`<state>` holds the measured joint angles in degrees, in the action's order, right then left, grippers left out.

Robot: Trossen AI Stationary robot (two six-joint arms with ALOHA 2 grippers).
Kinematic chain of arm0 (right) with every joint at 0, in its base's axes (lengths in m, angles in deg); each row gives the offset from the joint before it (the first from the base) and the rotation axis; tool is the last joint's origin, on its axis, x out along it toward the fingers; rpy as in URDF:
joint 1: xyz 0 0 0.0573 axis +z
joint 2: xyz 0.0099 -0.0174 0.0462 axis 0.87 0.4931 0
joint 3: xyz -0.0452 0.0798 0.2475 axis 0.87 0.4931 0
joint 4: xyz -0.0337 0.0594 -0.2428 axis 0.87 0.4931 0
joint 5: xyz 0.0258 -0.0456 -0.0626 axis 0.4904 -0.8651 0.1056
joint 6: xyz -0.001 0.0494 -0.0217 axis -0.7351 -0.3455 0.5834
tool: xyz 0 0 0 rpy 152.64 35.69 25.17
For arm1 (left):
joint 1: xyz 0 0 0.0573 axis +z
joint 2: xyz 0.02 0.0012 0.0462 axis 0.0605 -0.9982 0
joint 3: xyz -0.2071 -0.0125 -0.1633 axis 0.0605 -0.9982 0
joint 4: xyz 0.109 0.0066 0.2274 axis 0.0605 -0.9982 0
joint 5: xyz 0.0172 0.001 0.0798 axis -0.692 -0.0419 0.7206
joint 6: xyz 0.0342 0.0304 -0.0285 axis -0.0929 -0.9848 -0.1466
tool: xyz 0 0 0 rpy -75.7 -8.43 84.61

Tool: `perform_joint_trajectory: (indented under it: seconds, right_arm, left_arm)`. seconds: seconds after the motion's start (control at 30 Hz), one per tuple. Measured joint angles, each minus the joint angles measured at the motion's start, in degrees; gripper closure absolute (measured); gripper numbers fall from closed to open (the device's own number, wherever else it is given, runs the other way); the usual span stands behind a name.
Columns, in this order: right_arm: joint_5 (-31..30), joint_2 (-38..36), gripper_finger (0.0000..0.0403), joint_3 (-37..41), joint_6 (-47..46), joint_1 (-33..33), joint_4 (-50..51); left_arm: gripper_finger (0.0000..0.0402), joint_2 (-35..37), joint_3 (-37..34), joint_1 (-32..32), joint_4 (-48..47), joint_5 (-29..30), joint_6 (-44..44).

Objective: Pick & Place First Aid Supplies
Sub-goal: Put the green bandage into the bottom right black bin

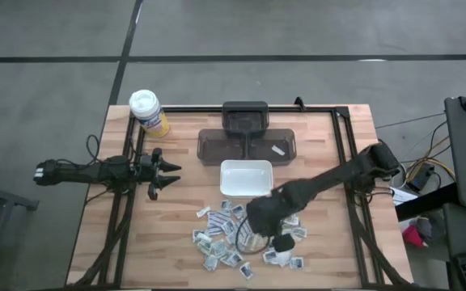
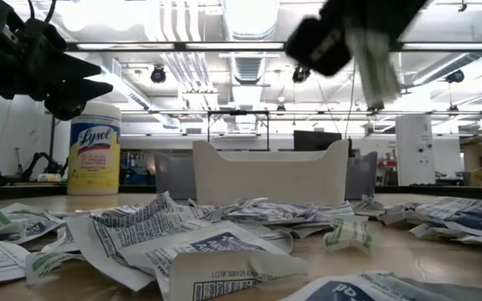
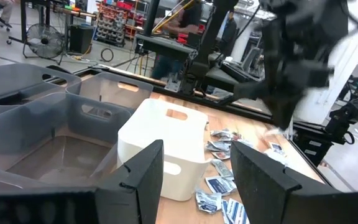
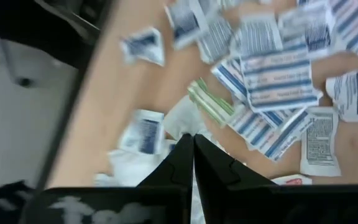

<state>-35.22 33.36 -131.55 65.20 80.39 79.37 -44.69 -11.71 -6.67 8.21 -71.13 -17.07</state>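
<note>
The first aid packets [image 1: 226, 238] lie in a loose heap on the near middle of the table, small flat white and blue sachets with a few greenish ones [image 4: 207, 102]. My right gripper [image 1: 257, 225] hangs over the heap's right part, shut on one packet, and shows high in the low view [image 2: 366, 58]. The white tray [image 1: 245, 178] stands just beyond the heap. My left gripper [image 1: 167, 172] waits open at the table's left, level, its fingers pointing right toward the tray [image 3: 166, 146]. My right gripper pinches one pale packet [image 2: 376, 73] between its two shut fingers [image 4: 180, 163], coming from above and pointing down. The packet hangs below the fingertips, lifted clear of the heap. Which edge of it the fingers are on is blurred.
A yellow wipes canister with a white lid [image 1: 148, 111] stands at the far left corner. Dark grey bins [image 1: 247, 139] sit behind the white tray. Bare wood lies between the left gripper and the heap. Table frame rails run along both sides.
</note>
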Motion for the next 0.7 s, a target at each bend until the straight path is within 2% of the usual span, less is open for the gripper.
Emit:
perform_joint_trajectory:
  seconds: [0.13,0.27,0.37,0.57,0.7]
  right_arm:
    - [3.5,-4.1,0.0394,0.2,0.0,-2.5,-0.4]
    - [1.7,-7.7,0.0394,0.3,-0.6,-5.4,-0.8]
    - [-7.8,-10.4,0.0394,0.3,-1.4,-7.2,-0.4]
    - [-34.5,-15.4,0.0394,0.3,-0.9,-9.6,1.4]
    - [-46.3,-16.7,0.0394,0.3,1.1,-11.6,4.0]
  left_arm:
    - [0.0218,-0.1,0.0,0.0,0.0,0.0,-0.2]
    - [0.0218,-0.1,0.0,0.0,0.0,0.0,-0.2]
    - [0.0218,-0.2,0.0,0.0,0.0,0.0,-0.2]
    - [0.0218,-0.2,0.0,0.0,0.0,0.0,-0.2]
    - [0.0218,-0.2,0.0,0.0,0.1,0.0,-0.2]
